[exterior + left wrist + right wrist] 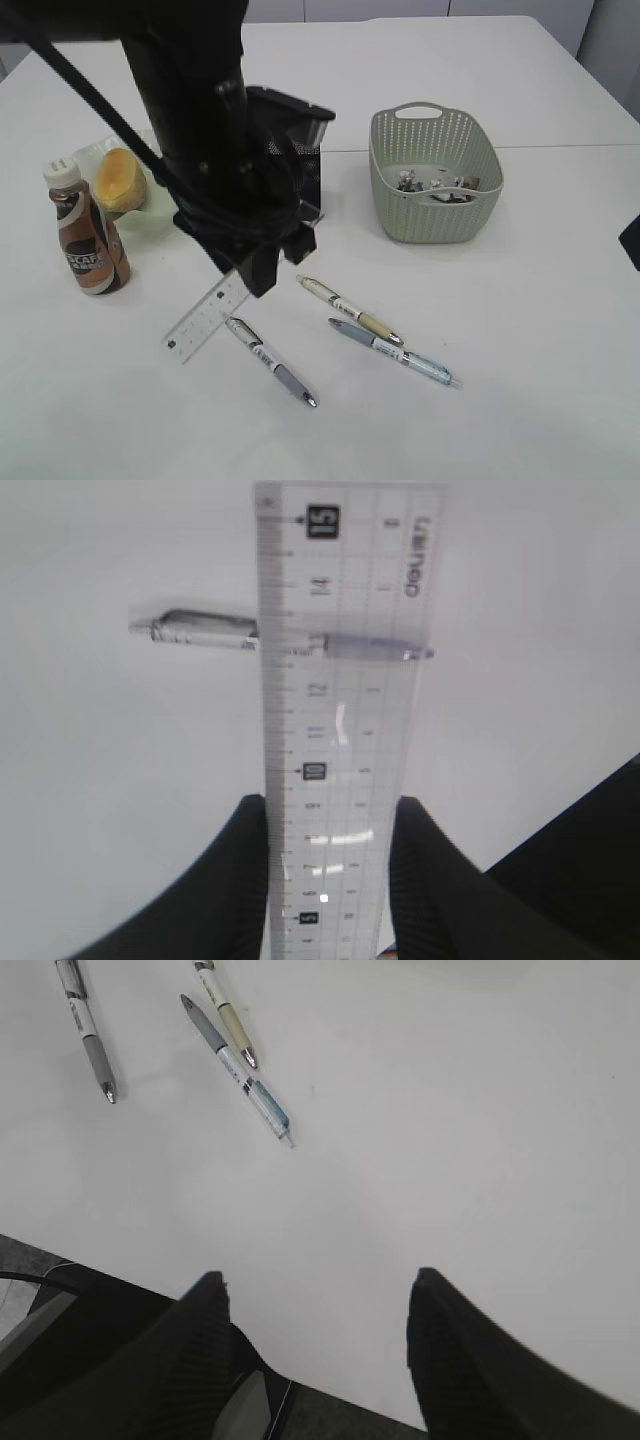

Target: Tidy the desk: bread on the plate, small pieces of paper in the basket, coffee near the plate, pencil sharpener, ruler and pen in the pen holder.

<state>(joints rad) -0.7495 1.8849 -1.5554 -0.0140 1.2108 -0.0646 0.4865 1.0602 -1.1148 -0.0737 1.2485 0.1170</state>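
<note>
My left gripper (pixel 250 275) (pixel 332 805) is shut on the clear ruler (pixel 205 320) (pixel 340 680), which slants down toward the desk (pixel 480 400). Through the ruler I see a grey pen (pixel 270 360) (pixel 200 630). Two more pens, beige (pixel 350 310) (pixel 228 1015) and blue (pixel 395 352) (pixel 240 1065), lie to its right. The black mesh pen holder (pixel 295 145) stands behind my left arm. The bread (pixel 118 178) sits on the green plate (pixel 145 215), with the coffee (pixel 85 235) beside it. Paper scraps (pixel 435 185) lie in the basket (pixel 435 225). My right gripper (pixel 318 1278) hangs open and empty. The pencil sharpener is out of view.
My left arm covers much of the middle left of the exterior view and part of the pen holder. A dark piece of the right arm (pixel 632 240) shows at the right edge. The desk's near edge (pixel 330 1400) runs just under the right gripper.
</note>
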